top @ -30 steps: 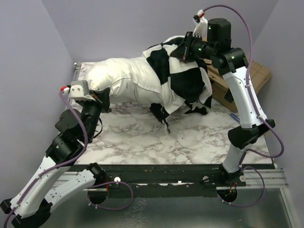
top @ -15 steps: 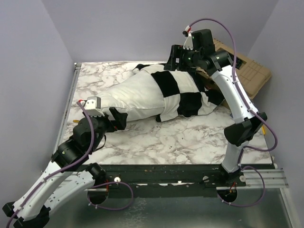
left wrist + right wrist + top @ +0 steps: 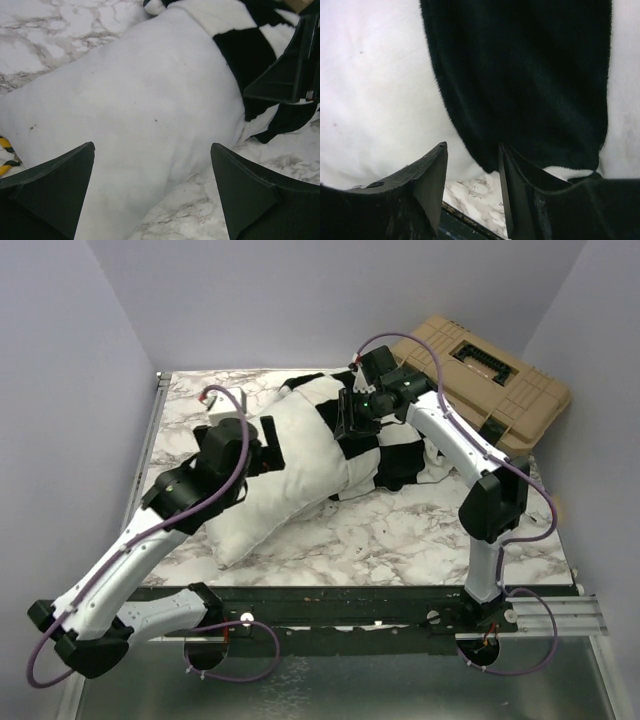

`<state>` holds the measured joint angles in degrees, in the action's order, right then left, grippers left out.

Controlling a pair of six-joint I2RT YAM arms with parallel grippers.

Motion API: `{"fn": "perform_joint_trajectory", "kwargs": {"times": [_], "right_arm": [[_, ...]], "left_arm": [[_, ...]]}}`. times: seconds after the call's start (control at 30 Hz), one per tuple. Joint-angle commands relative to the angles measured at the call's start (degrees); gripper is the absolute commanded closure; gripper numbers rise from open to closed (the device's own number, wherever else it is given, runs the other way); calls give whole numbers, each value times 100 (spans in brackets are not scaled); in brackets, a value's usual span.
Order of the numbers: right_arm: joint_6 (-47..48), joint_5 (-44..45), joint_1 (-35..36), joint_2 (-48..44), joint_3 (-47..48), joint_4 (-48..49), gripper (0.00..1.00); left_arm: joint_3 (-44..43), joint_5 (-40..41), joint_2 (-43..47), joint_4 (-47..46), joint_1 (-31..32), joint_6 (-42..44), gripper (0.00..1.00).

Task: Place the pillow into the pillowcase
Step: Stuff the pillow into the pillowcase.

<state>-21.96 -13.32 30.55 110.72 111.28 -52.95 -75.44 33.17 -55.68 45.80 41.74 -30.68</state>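
Observation:
The white pillow (image 3: 285,480) lies slantwise on the marble table, its near end toward the front left. Its far end sits inside the black-and-white checked pillowcase (image 3: 405,455), which is bunched toward the back right. My left gripper (image 3: 268,445) hovers over the pillow's bare middle. In the left wrist view it (image 3: 152,145) is wide open around the pillow (image 3: 140,90), holding nothing. My right gripper (image 3: 347,420) is at the pillowcase's open edge. In the right wrist view it (image 3: 473,146) is partly open, and a black square of the pillowcase (image 3: 530,75) hangs by its right finger over the pillow (image 3: 370,75).
A tan toolbox (image 3: 490,380) stands at the back right, just behind the right arm. A yellow-and-black cord (image 3: 5,150) peeks out beside the pillow's left edge. Bare marble table (image 3: 400,540) shows in front of the pillow, and lilac walls close in on three sides.
Both grippers let go, and the pillow and case dropped from mid-air to the table. My left arm came down over the pillow's middle. My right arm came down onto the case's edge.

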Motion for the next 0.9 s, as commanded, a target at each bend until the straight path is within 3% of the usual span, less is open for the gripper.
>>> {"fn": "perform_joint_trajectory", "kwargs": {"times": [0.0,0.13,0.17,0.23,0.27,0.3,0.43,0.67,0.8,0.87], "right_arm": [[4,518,145,575,375,85,49],[163,1149,300,798,297,115,55],[198,1188,317,808,223,141,62],[250,1157,320,780,210,127,88],[255,1093,320,727,259,72,96],[319,925,319,635,273,71,99],[455,-396,320,193,244,169,100],[205,-3083,320,-556,-543,486,100],[-233,-4114,356,-858,-1350,1372,100],[-688,-4697,413,-784,-1642,2283,100]], "left_arm": [[302,-656,-555,-1,4,257,1],[1115,-1325,-981,-650,-2,-107,2],[1326,-1467,-1067,-897,-15,-147,3],[1755,-1816,-1222,-1425,-96,-208,12],[1929,-2027,-1300,-1727,-180,-228,23],[2092,-2169,-1381,-1991,-264,-248,41],[2475,-2271,-1558,-2977,-582,-410,98],[2445,-2504,-1913,-3788,-1038,-587,100],[2340,-2805,-2138,-4171,-1071,-791,100],[2301,-2956,-2191,-4381,-1071,-911,100]]}}
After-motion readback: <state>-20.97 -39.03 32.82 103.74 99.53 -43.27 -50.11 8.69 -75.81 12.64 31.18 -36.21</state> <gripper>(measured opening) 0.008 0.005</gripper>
